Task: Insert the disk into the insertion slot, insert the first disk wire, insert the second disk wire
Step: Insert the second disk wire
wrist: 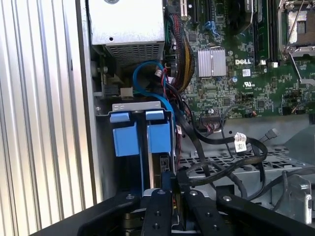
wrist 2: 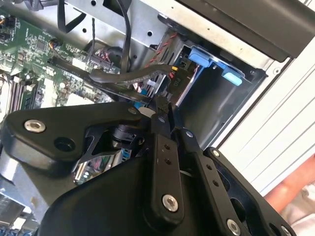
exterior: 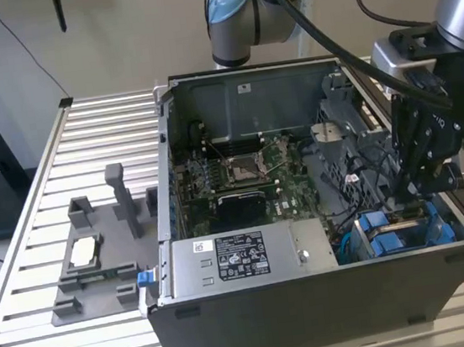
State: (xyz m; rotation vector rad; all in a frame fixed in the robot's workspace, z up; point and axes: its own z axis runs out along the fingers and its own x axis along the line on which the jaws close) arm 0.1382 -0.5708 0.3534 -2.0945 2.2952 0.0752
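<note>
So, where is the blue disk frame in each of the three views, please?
Exterior view: the blue disk frame sits in the case's near corner at the view's right, below the tool.
First wrist view: blue tabs stand upright beside the case wall.
Second wrist view: blue tab in the bay corner.
Shared landmark: the motherboard.

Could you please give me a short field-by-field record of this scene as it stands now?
Setting: open computer case lying on a slatted table
Disk: blue-framed drive already seated in its bay, at the exterior view's right
Gripper: gripper lowered just above the drive, among black cables
Circuit board: green board exposed mid-case
Power supply: grey labelled box along the near wall
Beside case: grey fixture on the table
</note>
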